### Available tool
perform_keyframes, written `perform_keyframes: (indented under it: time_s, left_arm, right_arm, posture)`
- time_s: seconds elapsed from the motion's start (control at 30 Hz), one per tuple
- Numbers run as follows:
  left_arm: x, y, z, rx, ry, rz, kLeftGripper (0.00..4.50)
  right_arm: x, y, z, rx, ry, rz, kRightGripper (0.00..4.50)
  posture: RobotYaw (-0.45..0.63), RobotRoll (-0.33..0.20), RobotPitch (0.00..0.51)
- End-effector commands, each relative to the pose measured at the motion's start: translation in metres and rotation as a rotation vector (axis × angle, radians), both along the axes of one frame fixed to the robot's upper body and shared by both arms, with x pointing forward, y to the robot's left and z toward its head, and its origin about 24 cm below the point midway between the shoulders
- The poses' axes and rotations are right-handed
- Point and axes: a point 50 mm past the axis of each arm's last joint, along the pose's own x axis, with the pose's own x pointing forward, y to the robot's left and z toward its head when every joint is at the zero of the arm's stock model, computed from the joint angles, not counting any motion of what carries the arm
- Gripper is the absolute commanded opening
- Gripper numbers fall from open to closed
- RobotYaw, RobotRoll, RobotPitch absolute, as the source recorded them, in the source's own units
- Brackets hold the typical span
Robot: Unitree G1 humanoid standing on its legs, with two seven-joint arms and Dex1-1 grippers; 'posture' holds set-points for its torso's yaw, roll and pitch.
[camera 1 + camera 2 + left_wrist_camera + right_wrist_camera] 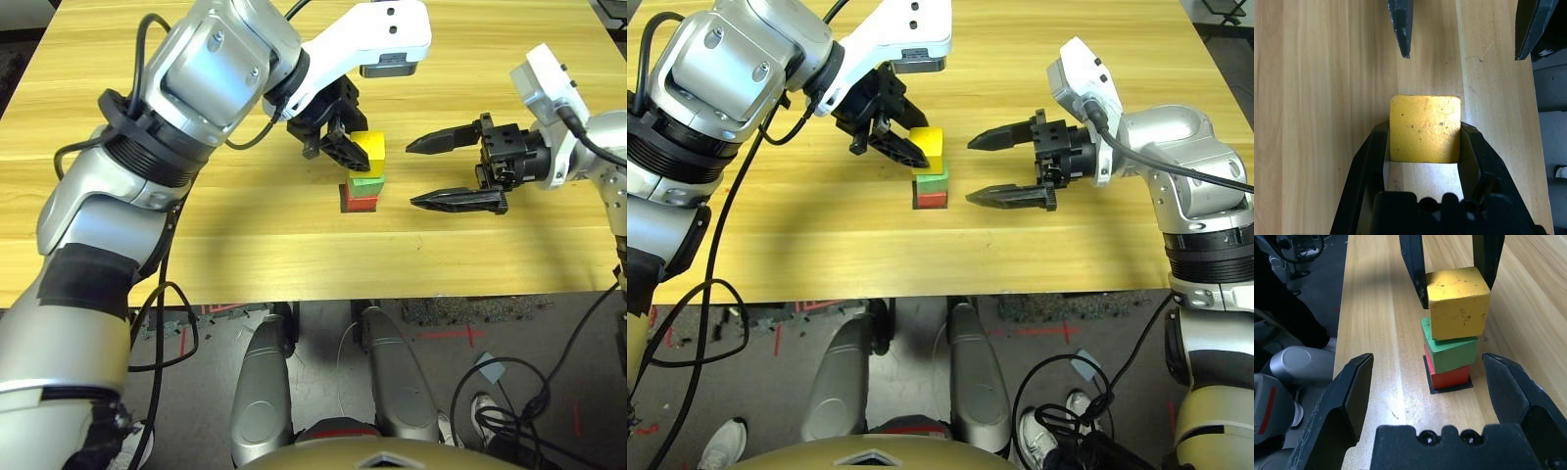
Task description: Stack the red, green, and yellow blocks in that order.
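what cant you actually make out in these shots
- Left wrist view: the yellow block, clamped by the left gripper, hides the green and red blocks beneath.
- Right wrist view: whether the yellow block rests fully on the green block or just above it; it sits askew.
- Head views: the red block hides part of the black patch.

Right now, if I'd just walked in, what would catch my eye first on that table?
A little tower near the middle of the wooden table: the red block at the bottom on a flat black patch, the green block on it, the yellow block on top. The left gripper is shut on the yellow block, while the right gripper waits beside the tower, jaws wide open.
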Motion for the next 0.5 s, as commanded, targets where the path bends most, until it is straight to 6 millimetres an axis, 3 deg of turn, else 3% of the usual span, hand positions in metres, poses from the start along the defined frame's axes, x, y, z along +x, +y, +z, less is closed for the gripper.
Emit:
perform_keyframes:
  time_s: [0.03, 0.43, 0.47, 0.5]
  left_arm:
    - [-0.006, -0.006, 0.008, -0.007, -0.025, -0.036, 2.03]
    - [0.001, 0.004, 0.004, -0.005, -0.015, -0.021, 2.03]
    - [0.001, 0.004, 0.004, -0.003, -0.016, -0.021, 2.74]
    - [0.001, 0.004, 0.004, -0.003, -0.015, -0.022, 2.98]
  right_arm:
    - [-0.001, -0.002, 0.004, -0.016, -0.027, 0.0, 4.5]
    - [-0.001, -0.001, 0.004, -0.015, -0.031, 0.002, 4.5]
    - [-0.001, -0.001, 0.004, -0.015, -0.031, 0.002, 4.5]
    - [-0.001, -0.001, 0.004, -0.015, -0.031, 0.002, 4.5]
  posture:
    - [-0.02, 0.098, 0.288]
    - [-0.02, 0.097, 0.286]
    - [-0.02, 0.096, 0.288]
    - [-0.02, 0.096, 0.288]
